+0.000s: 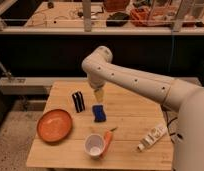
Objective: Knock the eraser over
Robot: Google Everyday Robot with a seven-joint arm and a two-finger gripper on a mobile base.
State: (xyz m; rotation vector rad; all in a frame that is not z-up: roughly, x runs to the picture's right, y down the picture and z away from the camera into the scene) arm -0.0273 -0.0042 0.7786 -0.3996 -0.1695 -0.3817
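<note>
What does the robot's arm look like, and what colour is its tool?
The arm is creamy white, thick and smoothly rounded like a fat tube. It has a bulging round joint and a few small dark dots along its side. No cables or writing show. Its tool is small, yellowish-tan and narrows downward. It hangs just right of the eraser, above the blue pad.
</note>
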